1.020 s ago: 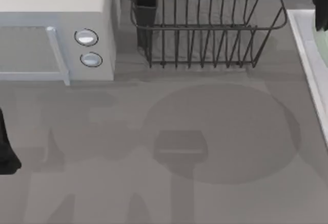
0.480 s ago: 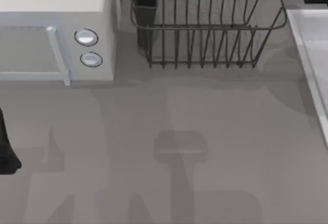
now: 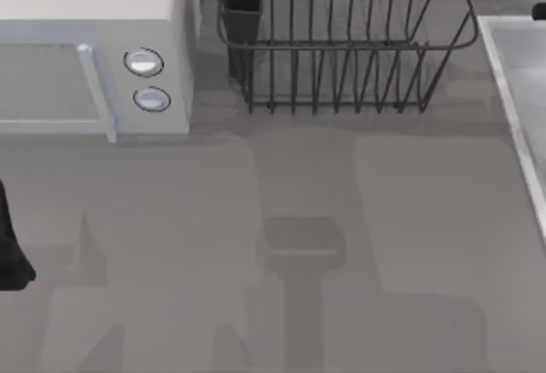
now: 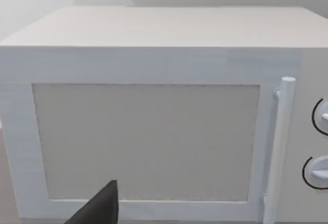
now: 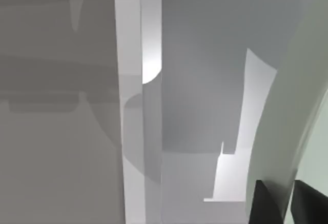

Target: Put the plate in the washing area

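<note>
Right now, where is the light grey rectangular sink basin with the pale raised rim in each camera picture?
Top view: sink basin along the right edge, beside the dark wire dish rack.
Left wrist view: faces the white microwave instead.
Right wrist view: its rim crosses the middle; the right gripper grips the pale mint-green plate beyond.
Shared landmark: the grey table bordering the rim.
</note>
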`<state>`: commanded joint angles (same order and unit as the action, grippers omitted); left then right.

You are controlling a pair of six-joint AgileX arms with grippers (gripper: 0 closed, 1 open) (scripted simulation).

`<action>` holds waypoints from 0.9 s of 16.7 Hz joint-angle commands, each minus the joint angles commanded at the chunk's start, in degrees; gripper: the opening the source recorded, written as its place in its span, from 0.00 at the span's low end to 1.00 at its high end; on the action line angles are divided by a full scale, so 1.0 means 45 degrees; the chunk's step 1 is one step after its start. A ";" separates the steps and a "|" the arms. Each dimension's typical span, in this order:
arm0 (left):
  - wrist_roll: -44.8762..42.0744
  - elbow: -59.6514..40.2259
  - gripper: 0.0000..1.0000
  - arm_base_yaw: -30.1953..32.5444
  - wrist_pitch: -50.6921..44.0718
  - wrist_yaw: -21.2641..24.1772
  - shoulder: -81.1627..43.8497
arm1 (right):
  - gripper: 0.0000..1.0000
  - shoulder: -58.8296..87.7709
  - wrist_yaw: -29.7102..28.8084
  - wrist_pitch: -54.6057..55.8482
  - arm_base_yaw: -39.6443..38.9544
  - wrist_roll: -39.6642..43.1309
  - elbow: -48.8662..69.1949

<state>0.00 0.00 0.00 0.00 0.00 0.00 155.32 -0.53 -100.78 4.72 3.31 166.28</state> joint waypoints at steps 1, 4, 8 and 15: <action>0.0000 0.0000 1.00 0.0000 0.0000 0.0000 0.0000 | 0.08 0.0000 0.0000 0.0000 0.0000 0.0000 0.0000; 0.0000 0.0000 1.00 0.0000 0.0000 0.0000 0.0000 | 0.30 0.0000 0.0000 0.0000 0.0000 0.0000 0.0000; 0.0000 0.0000 1.00 0.0000 0.0000 0.0000 0.0000 | 0.60 0.0000 0.0000 0.0000 0.0000 0.0000 0.0000; 0.0000 0.0000 1.00 0.0000 0.0000 0.0000 0.0000 | 1.00 0.0000 0.0000 0.0000 0.0000 0.0000 0.0000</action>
<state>0.00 0.00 0.00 0.00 0.00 0.00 155.32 -0.53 -100.78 4.72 3.31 166.28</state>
